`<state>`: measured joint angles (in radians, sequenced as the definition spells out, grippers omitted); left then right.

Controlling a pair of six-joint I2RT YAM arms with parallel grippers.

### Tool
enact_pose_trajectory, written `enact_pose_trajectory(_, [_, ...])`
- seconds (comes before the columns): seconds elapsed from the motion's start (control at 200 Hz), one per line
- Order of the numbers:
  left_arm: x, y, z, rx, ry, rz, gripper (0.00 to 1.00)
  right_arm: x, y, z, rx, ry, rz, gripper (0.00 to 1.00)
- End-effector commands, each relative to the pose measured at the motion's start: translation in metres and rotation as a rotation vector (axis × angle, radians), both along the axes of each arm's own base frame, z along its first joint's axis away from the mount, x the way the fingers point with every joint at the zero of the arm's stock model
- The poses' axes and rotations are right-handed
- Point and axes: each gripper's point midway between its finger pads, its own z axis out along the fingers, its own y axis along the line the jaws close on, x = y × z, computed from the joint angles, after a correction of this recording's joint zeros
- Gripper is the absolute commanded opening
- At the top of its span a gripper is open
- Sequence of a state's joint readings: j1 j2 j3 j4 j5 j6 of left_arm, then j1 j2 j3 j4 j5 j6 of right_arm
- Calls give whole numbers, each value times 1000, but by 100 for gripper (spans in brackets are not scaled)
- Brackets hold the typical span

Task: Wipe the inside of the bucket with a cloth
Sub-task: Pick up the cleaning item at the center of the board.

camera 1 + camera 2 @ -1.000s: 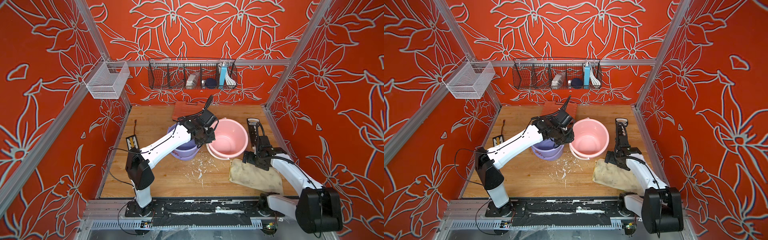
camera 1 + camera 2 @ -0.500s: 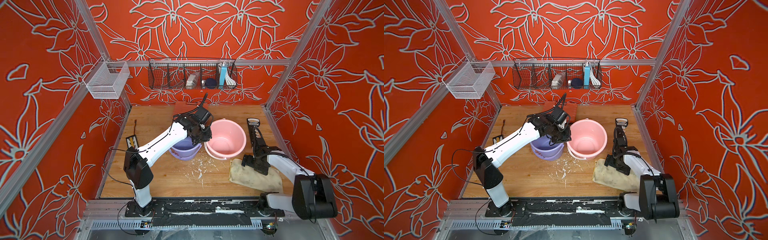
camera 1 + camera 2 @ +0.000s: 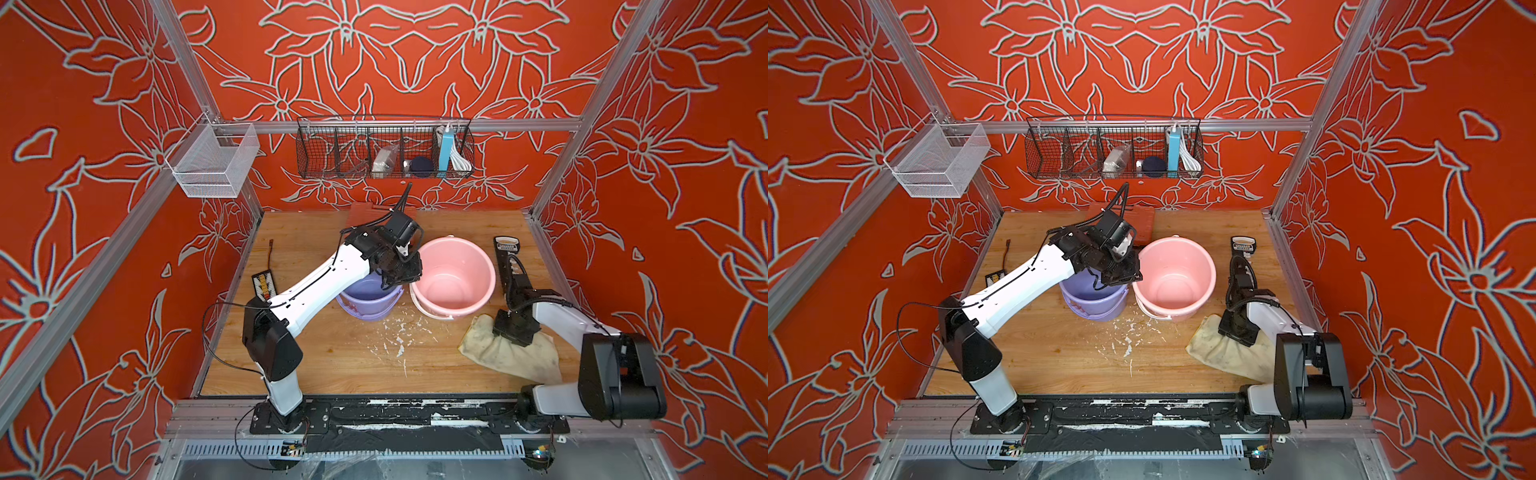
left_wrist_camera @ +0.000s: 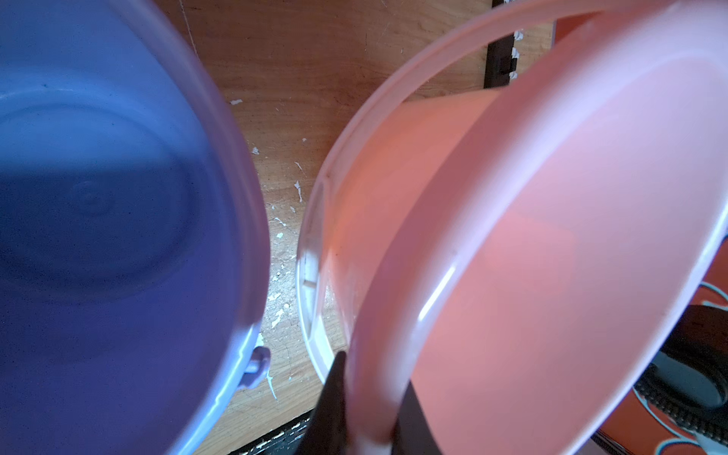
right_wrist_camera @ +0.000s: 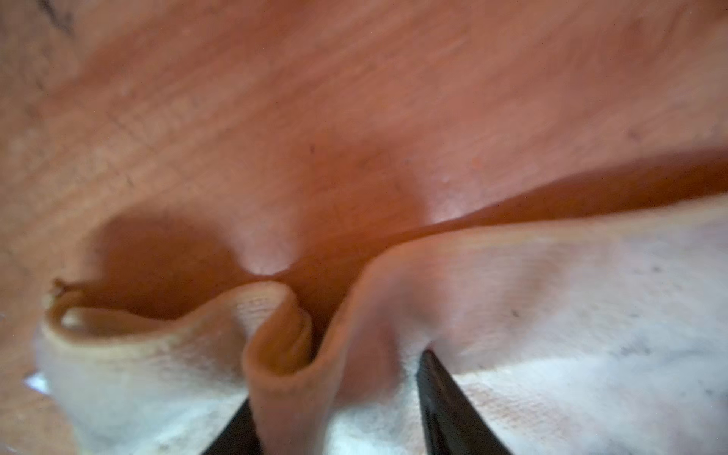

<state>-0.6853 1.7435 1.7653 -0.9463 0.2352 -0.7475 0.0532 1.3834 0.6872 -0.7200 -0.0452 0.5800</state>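
Pinching the pink bucket's (image 3: 455, 274) near-left rim with my left hand (image 4: 370, 425) tilts its inside toward the cloth (image 3: 509, 353), lying on the near-right tabletop (image 3: 332, 357), where my right hand (image 5: 338, 398) has its fingers around a fold, not fully together.

- No wording, number or brand can be made out with certainty.
- A printed label is borne by the black tool (image 3: 505, 246) lying on the table (image 3: 316, 357) — its lettering is too small to be read.
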Motion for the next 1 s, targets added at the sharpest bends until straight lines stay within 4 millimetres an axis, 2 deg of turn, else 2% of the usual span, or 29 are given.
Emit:
enact_pose_trajectory(0.0, [-1, 1, 20, -41, -36, -17, 0, -18, 3, -20, 27, 55, -8, 45])
enact_pose_trajectory(0.125, [0, 0, 18, -39, -31, -21, 0, -16, 6, -18, 45, 23, -7, 20])
enact_pose_trajectory(0.175, [0, 0, 17, -31, -30, -22, 0, -13, 7, -16, 47, 11, 0, 0])
enact_pose_trajectory(0.275, [3, 2, 17, -16, -42, -22, 0, -4, 9, -5, 61, -41, 4, 0])
enact_pose_trajectory(0.36, [5, 3, 13, -1, -44, -17, 0, 11, 14, 17, 94, -154, 2, 0])
enact_pose_trajectory(0.435, [7, 5, 10, 16, -46, -9, 0, 27, 14, 50, 96, -293, 8, 0])
enact_pose_trajectory(0.52, [11, 8, 10, 43, -66, -8, 0, 37, 10, 97, 63, -435, 45, 0])
enact_pose_trajectory(0.641, [19, 11, 13, 64, -104, 11, 0, 35, -1, 162, -24, -575, 118, 0])
enact_pose_trajectory(0.746, [25, 11, 15, 75, -128, 26, 0, 34, 0, 214, -38, -717, 155, 0])
enact_pose_trajectory(0.886, [33, 6, 12, 96, -147, 25, 0, 37, 33, 276, 115, -919, 260, 0])
enact_pose_trajectory(0.996, [34, -1, 7, 114, -160, 18, 0, 39, 63, 311, 244, -1008, 360, 0])
